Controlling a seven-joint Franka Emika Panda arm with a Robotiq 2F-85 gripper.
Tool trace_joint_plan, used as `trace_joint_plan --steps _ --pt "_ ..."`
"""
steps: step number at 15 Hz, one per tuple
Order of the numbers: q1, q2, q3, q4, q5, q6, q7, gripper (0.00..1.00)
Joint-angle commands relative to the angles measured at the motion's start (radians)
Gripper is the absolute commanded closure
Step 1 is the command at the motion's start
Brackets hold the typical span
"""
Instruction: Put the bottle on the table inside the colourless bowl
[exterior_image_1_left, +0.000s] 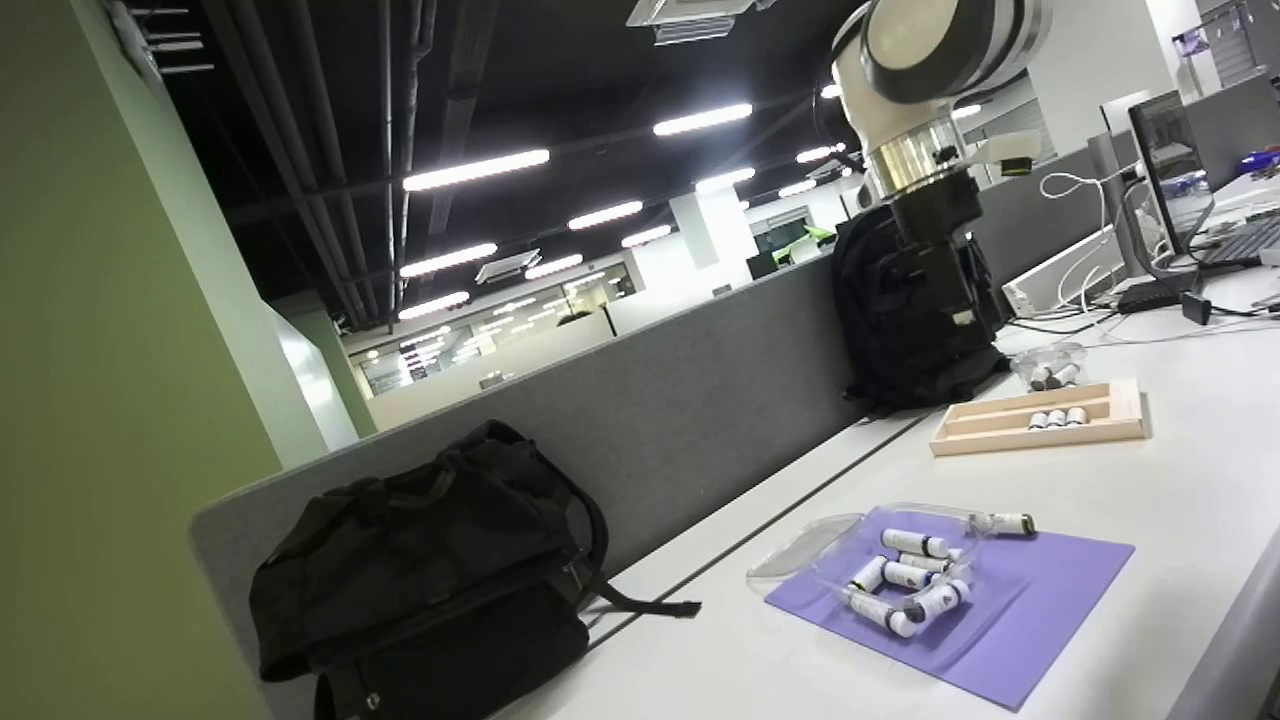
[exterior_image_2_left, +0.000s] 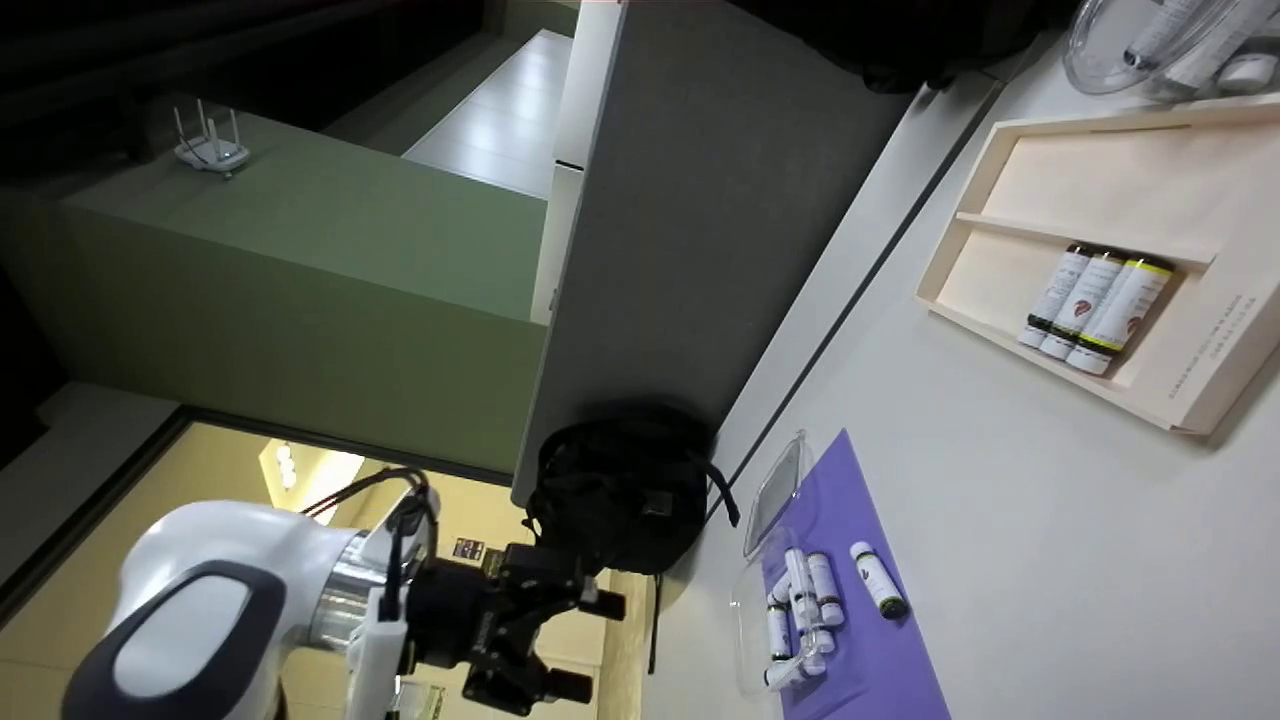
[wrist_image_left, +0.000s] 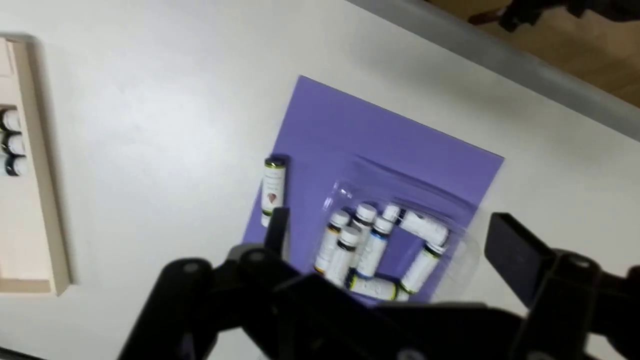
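Note:
A single white-labelled bottle (exterior_image_1_left: 1003, 524) lies on its side at the edge of the purple mat on the pale table (exterior_image_1_left: 700, 660); it also shows in an exterior view (exterior_image_2_left: 880, 580) and the wrist view (wrist_image_left: 273, 187). A small round see-through bowl (exterior_image_1_left: 1050, 352) with bottles in it stands beyond the wooden tray; it also shows in an exterior view (exterior_image_2_left: 1080, 60) but not in the wrist view. My gripper (wrist_image_left: 395, 245) is open and empty, high above the mat, fingers pointing down. One finger overlaps the lone bottle's cap end in the wrist view. It shows in both exterior views (exterior_image_1_left: 965, 318) (exterior_image_2_left: 586, 645).
A clear plastic box (wrist_image_left: 345, 191) with several bottles lies on the purple mat (wrist_image_left: 320, 115), its lid (exterior_image_1_left: 805, 548) beside it. A wooden tray (exterior_image_1_left: 1125, 410) holds three bottles. Black backpacks (exterior_image_1_left: 430, 570) lean against the grey partition (exterior_image_1_left: 720, 400). A monitor (exterior_image_1_left: 1170, 170) and cables stand farther back.

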Motion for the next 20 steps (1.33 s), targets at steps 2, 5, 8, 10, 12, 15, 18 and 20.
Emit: trace_joint_plan --steps 2,5,8,10,12,15,18,20 --pt "-0.035 0.093 0.000 0.047 -0.033 -0.002 0.010 0.00" --pt "-0.041 0.134 0.005 0.081 -0.040 -0.011 0.016 0.00" --pt "-0.045 0.147 0.012 0.087 -0.063 0.010 0.029 0.00" --pt "-0.057 0.223 0.013 0.108 -0.109 0.062 0.036 0.00" --pt "-0.072 0.304 0.013 0.120 -0.174 0.140 0.050 0.00" --pt "-0.093 0.439 0.001 0.146 -0.232 0.265 0.040 0.00" --pt "-0.101 0.571 -0.007 0.183 -0.266 0.360 0.042 0.00" --pt "-0.103 0.635 -0.009 0.207 -0.270 0.395 0.037 0.00"
